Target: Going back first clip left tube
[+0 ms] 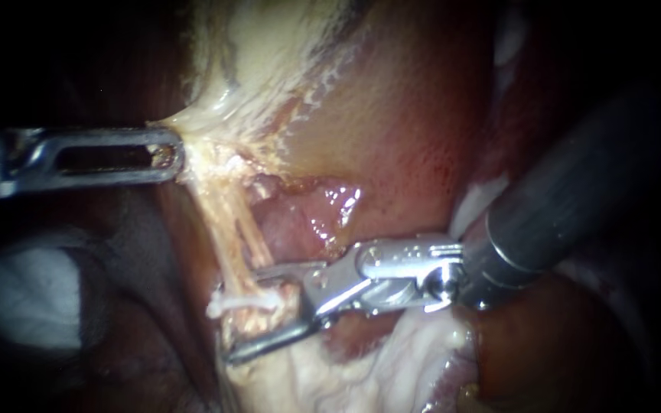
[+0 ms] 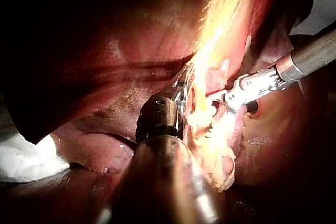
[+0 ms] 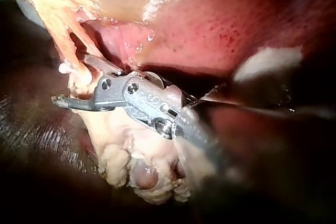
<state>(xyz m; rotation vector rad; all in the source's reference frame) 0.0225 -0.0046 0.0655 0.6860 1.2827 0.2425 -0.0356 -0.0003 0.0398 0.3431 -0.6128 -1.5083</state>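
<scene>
Left instrument [image 1: 174, 157]: clamped tight on pale tissue [image 1: 193, 122], stretched taut. Right instrument [image 1: 245, 313]: gaping wide, straddling tube [image 1: 231, 222], gripping nothing; fat [image 1: 323, 375] just below.

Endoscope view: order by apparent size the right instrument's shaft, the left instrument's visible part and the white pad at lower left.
1. Right instrument's shaft, largest, though nearness to the camera may inflate it.
2. Left instrument and white pad: too alike to rank; the pad's edges fade into shadow.
</scene>
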